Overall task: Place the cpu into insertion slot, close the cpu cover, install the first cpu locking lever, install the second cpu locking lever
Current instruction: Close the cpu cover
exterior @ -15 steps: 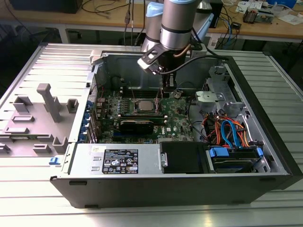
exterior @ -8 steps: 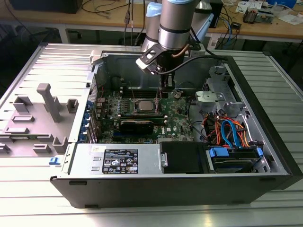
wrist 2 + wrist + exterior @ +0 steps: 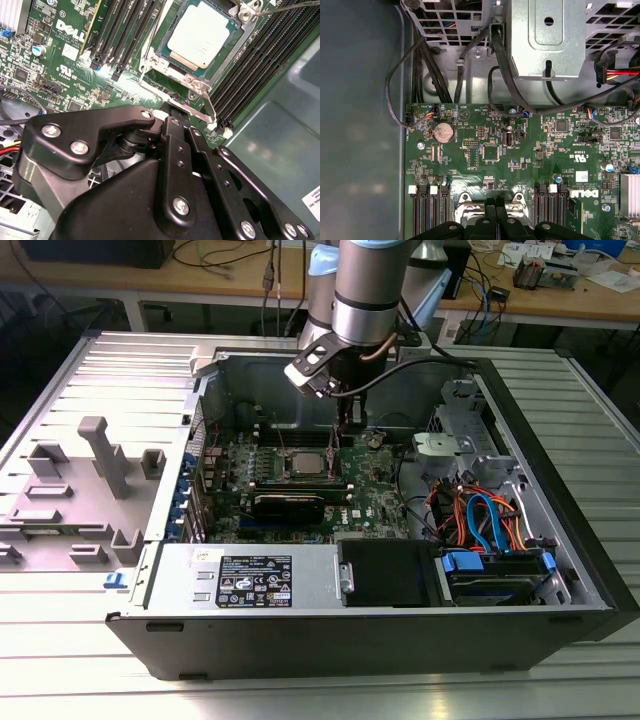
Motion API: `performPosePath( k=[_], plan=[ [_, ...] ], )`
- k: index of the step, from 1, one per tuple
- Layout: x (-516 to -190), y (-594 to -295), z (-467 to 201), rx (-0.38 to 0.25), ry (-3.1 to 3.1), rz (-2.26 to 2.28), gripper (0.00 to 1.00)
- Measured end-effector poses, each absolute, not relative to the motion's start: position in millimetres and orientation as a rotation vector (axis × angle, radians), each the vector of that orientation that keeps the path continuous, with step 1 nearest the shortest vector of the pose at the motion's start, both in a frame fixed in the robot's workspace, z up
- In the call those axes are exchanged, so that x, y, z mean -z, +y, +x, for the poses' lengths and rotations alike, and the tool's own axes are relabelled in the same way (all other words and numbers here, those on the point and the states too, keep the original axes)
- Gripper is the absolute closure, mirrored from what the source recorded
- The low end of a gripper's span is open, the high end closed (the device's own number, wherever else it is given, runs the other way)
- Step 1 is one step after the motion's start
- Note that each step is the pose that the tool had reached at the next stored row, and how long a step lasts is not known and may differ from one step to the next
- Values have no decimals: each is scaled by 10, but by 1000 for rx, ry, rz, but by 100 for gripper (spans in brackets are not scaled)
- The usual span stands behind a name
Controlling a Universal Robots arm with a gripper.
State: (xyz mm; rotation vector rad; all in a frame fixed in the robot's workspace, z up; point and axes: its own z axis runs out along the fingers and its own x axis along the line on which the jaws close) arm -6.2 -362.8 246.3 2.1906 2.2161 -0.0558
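- I see the open computer case (image 3: 360, 645) lying on its side, with my arm reaching down into it.
- The green motherboard (image 3: 545, 150) covers its floor.
- My gripper (image 3: 175, 117) hangs low over the board beside the socket, fingers clenched together with nothing visible between them.
- The cpu cover (image 3: 235, 42) stands raised, not yet closed over the chip.
- The cpu (image 3: 202, 37) sits in the insertion slot (image 3: 159, 37), silver top up.
- A thin locking lever (image 3: 172, 96) runs just beyond my fingertips; I can't tell if they touch.
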Motion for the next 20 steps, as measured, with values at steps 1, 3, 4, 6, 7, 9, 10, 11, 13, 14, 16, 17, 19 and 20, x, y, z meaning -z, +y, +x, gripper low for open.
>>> performPosePath(
  k=[1, 3, 4, 6, 7, 9, 10, 11, 13, 14, 16, 17, 19, 20],
  plan=[
    [-2463, -3628, -66, 56, 2216, 2191, 89],
    [-2463, -3628, -76, 56, 2216, 2191, 89],
    [-2462, -3628, -81, 56, 2216, 2191, 89],
    [-2462, -3628, -91, 56, 2216, 2191, 89],
    [-2462, -3628, -95, 56, 2216, 2191, 89],
    [-2461, -3628, -104, 56, 2216, 2191, 89],
    [-2461, -3628, -108, 56, 2216, 2191, 89],
    [-2461, -3628, -113, 56, 2216, 2191, 89],
    [-2460, -3628, -122, 56, 2216, 2191, 89],
    [-2460, -3628, -127, 56, 2216, 2191, 89],
    [-2460, -3628, -143, 56, 2216, 2191, 89],
    [-2459, -3628, -153, 56, 2216, 2191, 89],
    [-2459, -3629, -186, 56, 2216, 2191, 89],
    [-2458, -3629, -199, 56, 2216, 2191, 89]
  ],
)
